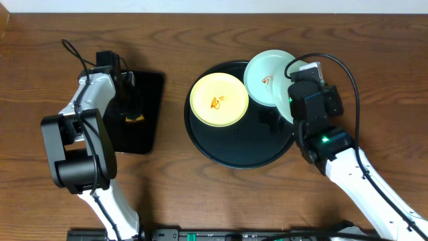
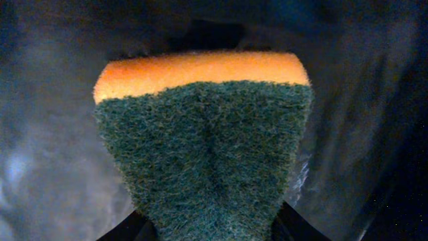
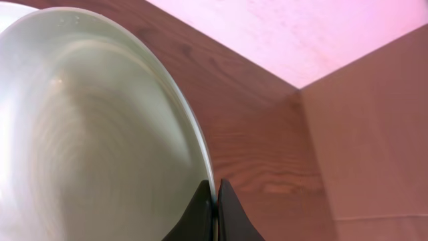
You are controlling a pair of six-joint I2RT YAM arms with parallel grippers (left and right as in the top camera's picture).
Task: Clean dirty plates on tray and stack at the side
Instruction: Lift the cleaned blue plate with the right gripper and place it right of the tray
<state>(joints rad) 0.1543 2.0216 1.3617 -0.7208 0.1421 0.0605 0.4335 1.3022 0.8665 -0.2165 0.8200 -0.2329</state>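
The wooden table [image 1: 200, 194] is carrying the round black tray [image 1: 234, 144] at centre and a smaller rectangular black tray [image 1: 150, 87] to its left. The pale yellow plate [image 1: 219, 100], marked with an orange smear, is lying on the round tray's left half. A mint-white plate [image 1: 266, 73], also smeared, is overlapping the tray's upper right rim. Only the overhead view is showing the round tray and the smears. The right wrist view is showing what overhead hides: the right gripper [image 3: 215, 191] is pinching a mint-white plate rim, jaws almost together. The left wrist view is filling with the green-and-orange sponge [image 2: 204, 147], which the left gripper [image 1: 132, 110] is releasing onto the rectangular tray.
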